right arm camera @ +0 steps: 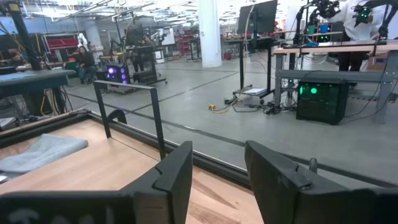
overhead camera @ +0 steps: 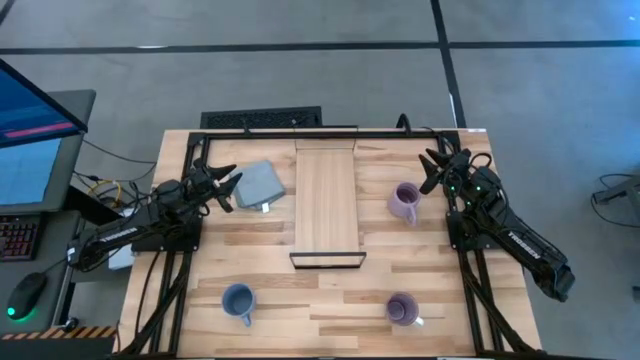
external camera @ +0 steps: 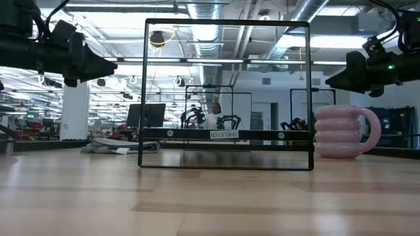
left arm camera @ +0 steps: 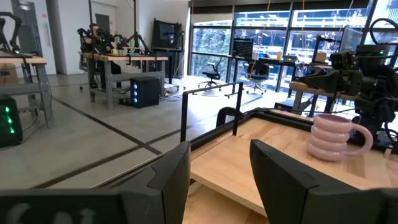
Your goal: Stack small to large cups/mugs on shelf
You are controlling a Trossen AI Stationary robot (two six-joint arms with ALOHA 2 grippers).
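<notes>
The shelf (overhead camera: pixel 326 200) is a pale wood board at the table's middle, with a dark front edge (overhead camera: pixel 327 260) and a thin black frame (external camera: pixel 226 95) over it. A ribbed lavender mug (overhead camera: pixel 404 203) stands upright on the table right of the shelf; it also shows in the low view (external camera: pixel 341 133) and the left wrist view (left arm camera: pixel 336 137). A second lavender mug (overhead camera: pixel 402 309) and a blue mug (overhead camera: pixel 238 300) stand upright near the front edge. My left gripper (overhead camera: pixel 232 185) is open and empty in the air at the far left. My right gripper (overhead camera: pixel 432 170) is open and empty in the air, just beyond the first lavender mug.
A folded grey-blue cloth (overhead camera: pixel 258 185) lies on the table between my left gripper and the shelf; it also shows in the right wrist view (right arm camera: pixel 37 152). A monitor (overhead camera: pixel 30 120) and keyboard stand off the table's left side. A person (right arm camera: pixel 84 62) sits far off in the room.
</notes>
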